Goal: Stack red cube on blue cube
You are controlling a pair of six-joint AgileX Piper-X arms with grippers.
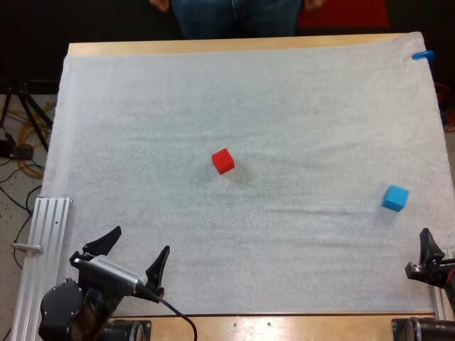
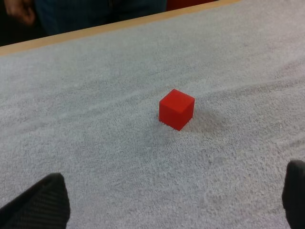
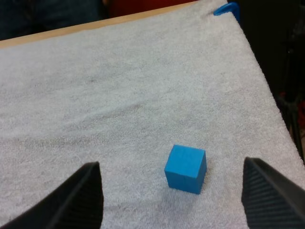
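Nothing is stacked yet: red cube (image 1: 222,160) is ahead of the wide left gripper (image 1: 139,241), blue cube (image 3: 186,168) just ahead of the wide right gripper (image 3: 171,162).

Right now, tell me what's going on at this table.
Two robot arms are set to stack cubes, but nothing is held yet. The left gripper is open at the near edge of the white mat, facing the red cube near the mat's middle. The right gripper is open just short of the blue cube. The cubes lie well apart. A person stands at the far side.
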